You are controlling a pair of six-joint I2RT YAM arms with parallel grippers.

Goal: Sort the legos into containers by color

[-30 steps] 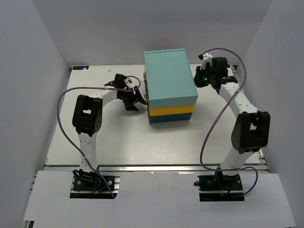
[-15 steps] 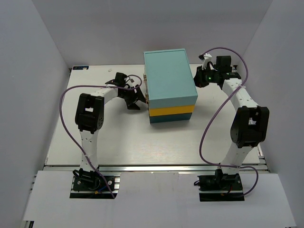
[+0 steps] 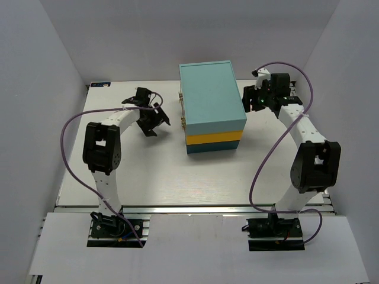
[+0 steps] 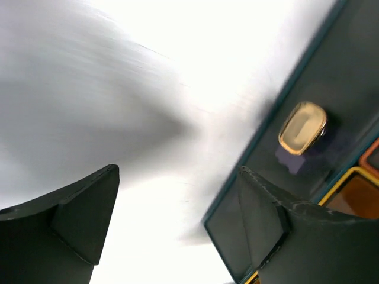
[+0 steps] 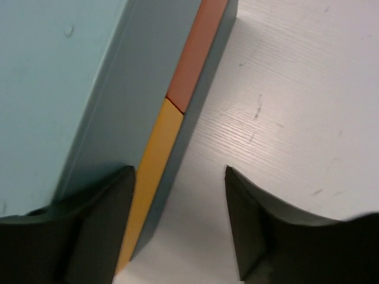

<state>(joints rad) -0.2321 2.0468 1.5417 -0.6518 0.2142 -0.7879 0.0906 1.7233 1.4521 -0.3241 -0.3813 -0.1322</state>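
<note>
A large boxy plastic cabinet [image 3: 210,94], light teal on top over a yellow layer and a darker teal layer, stands on the white wood-grain tabletop [image 3: 160,171], a little toward 12 o'clock from the middle. Small pale-gold handles [image 3: 182,121] stick out of its 9 o'clock face, where the drawers sit.

The left tool [image 3: 152,123] hangs at the cabinet's 9 o'clock, near that face but apart from it. In the left wrist view its two black fingers [image 4: 77,219] stand wide apart with mostly bare tabletop between them. Toward 2 o'clock in that blurred view is a dark, see-through plastic drawer [image 4: 323,71] set in a dark teal frame, with an oval gold handle [image 4: 302,127] on its front. What lies inside it cannot be made out.

The right tool [image 3: 247,100] is at the cabinet's 3 o'clock, close beside the side wall; whether it touches cannot be told. In the right wrist view its black fingers [image 5: 89,231] are apart and grip nothing. One lies over the light teal wall, the other over the tabletop. Between them runs the cabinet's lower edge, where a yellow strip [image 5: 155,154] meets an orange strip [image 5: 195,53] end to end.
</note>
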